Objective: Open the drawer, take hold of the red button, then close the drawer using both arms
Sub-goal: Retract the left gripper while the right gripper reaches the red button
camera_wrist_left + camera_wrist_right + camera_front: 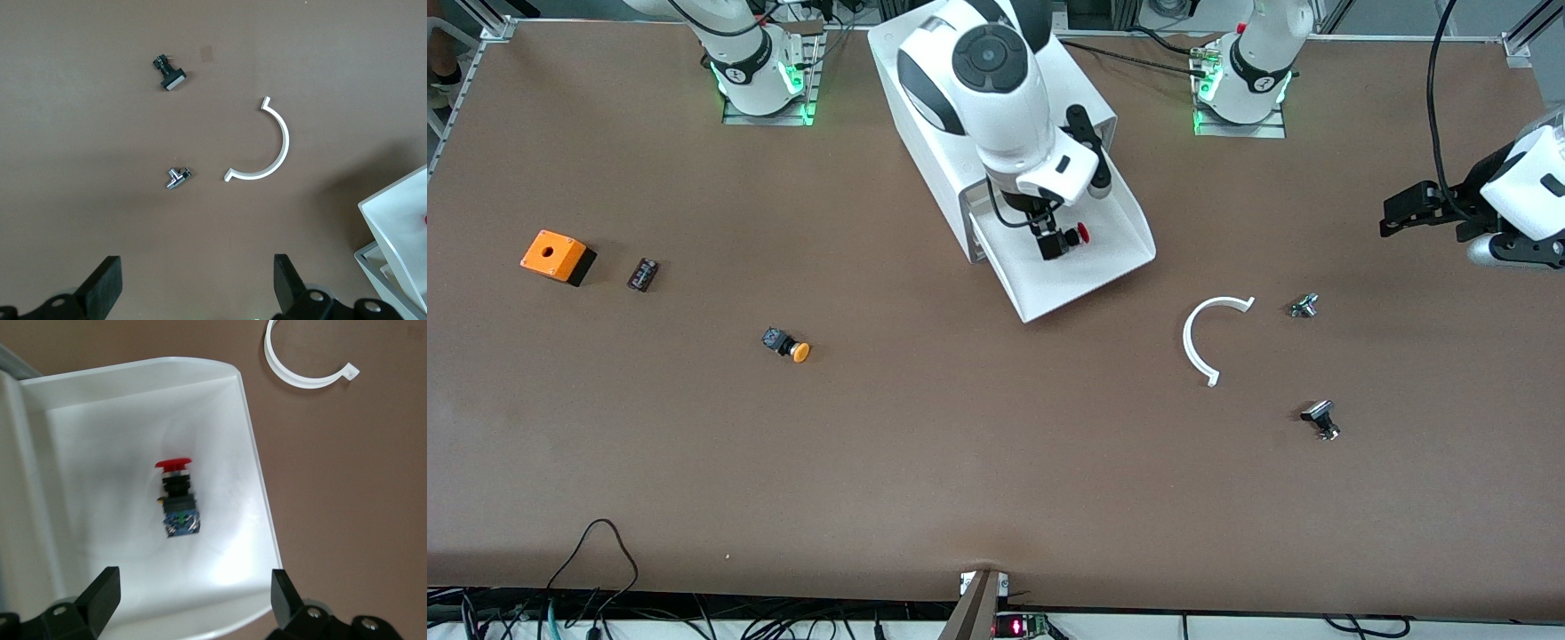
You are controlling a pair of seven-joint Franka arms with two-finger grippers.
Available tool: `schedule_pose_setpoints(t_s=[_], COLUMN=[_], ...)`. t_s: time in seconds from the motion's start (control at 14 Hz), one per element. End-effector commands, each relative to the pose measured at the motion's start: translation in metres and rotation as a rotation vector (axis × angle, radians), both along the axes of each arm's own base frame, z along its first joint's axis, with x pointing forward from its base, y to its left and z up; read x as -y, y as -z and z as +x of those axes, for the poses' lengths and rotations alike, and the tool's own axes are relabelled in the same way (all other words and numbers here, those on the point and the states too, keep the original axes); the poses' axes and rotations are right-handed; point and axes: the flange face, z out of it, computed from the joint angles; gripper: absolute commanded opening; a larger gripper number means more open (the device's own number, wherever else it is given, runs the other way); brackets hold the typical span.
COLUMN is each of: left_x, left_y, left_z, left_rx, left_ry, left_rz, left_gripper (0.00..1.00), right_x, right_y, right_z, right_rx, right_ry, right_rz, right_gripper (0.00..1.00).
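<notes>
Pulled-out drawer (1089, 276) holds the button (177, 500) on its side, red cap toward the left arm's end, under the wide-open, empty right tool (1052, 240).

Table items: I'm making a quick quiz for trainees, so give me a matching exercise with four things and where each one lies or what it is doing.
Things:
1. red button
2. orange box
3. white curved strip
4. right hand

Places:
A. toward the right arm's end of the table
B. open, over the pulled-out drawer
C. lying in the drawer
D. on the table, toward the left arm's end

Pairs: 1-C, 2-A, 3-D, 4-B
</notes>
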Motion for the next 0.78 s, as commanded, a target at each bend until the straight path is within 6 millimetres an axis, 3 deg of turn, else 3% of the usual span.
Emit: schedule_pose_setpoints(t_s=[0.0,0.36,0.71], left_x=[-0.007,-0.014,-0.014], left_y=[-0.001,0.006,0.005], left_z=[0.014,0.016,0.016], left_rx=[0.080,0.074,0.071], left_ry=[-0.023,-0.053,-0.193], left_rz=[0.011,-0.019,-0.015], left_gripper=[1.00,1.00,1.00], right_x=[-0.025,-0.031,-0.034], right_y=[0.021,0.050,0.085], right_z=[-0.009,-0.018,-0.028], right_rx=[0.022,0.054,0.059], right_ry=[-0.045,-0.094,-0.142], right_rz=[0.000,-0.097,-0.172], right_gripper=[1.00,1.00,1.00])
